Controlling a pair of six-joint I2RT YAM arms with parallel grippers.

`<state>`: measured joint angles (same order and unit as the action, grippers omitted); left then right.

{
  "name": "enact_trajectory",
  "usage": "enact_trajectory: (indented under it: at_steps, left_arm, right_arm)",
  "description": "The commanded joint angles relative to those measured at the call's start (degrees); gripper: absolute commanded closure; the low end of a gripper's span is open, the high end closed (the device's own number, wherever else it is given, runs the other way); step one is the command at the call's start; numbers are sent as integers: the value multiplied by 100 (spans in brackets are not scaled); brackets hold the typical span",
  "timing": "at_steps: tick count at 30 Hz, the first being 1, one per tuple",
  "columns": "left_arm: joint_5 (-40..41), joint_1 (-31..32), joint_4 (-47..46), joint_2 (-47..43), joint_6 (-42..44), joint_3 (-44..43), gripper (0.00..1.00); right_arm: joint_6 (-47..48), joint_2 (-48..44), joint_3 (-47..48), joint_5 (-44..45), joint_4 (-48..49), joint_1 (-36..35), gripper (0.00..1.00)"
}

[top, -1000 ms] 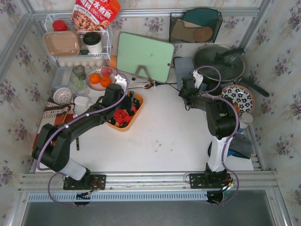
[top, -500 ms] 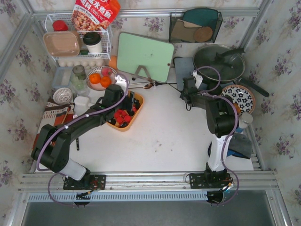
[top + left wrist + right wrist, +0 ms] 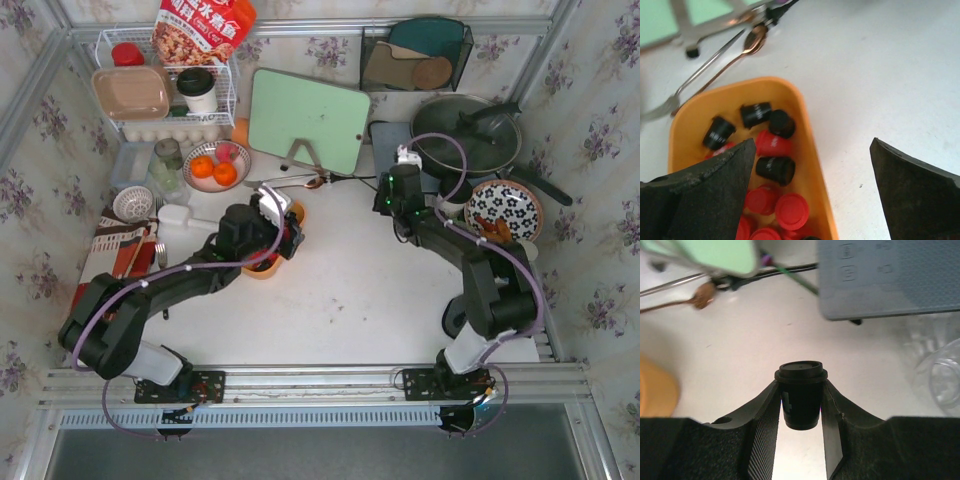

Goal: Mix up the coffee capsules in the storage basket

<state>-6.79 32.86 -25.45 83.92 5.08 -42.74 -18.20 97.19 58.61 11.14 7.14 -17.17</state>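
Left pincer [image 3: 812, 150] agape, right pincer [image 3: 800, 390] tight.

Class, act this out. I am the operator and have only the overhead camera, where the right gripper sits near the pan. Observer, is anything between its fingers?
Observer: Yes. The right wrist view shows the right gripper pinching one black coffee capsule by its sides.
Operator: And the left gripper, over the basket?
Observer: The left wrist view shows the left gripper wide open with nothing held, above the storage basket.
Operator: How do the colours lie inside it?
Observer: In that same view, the black capsules sit mostly toward the far end, and the red capsules bunch at the near end.
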Motion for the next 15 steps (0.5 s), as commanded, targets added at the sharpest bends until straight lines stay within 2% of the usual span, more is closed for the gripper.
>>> enact_trajectory:
  at_steps: [1,4,7,15]
  left_arm:
    - [-1124,233,-1921,15,1359,463,1]
    - [-1340,420,-2730,114,1994,709,1]
    - [-1714,577,-3097,190,2480,824,1]
    - [-2040,1064,-3150,295,3100,697,1]
  right_arm:
    - [202,-683,-381,-746,175,-298,70]
    - [154,-1152,-669,-1097,163,-556,70]
    - [55,-1638,-980,-1382,134,-778,70]
    - [-304,-2676,-1488,-1927,68,-1252,70]
